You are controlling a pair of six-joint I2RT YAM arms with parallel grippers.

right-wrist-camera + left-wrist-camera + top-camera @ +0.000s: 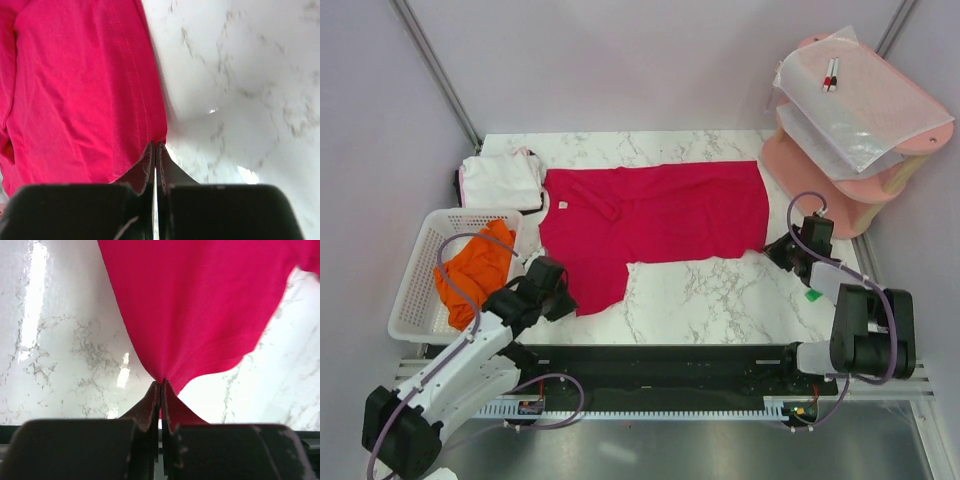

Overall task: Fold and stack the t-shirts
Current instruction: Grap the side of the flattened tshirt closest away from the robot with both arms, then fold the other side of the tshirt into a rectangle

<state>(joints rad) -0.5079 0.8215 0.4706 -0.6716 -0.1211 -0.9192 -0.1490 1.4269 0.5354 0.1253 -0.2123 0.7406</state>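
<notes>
left gripper (161,383) and right gripper (155,145), arms reaching low, each clamp the crimson t-shirt (650,220).

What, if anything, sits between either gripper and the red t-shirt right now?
Nothing visible. The left gripper is shut on the red t-shirt at its near left corner, and the right gripper is shut on its near right corner.
</notes>
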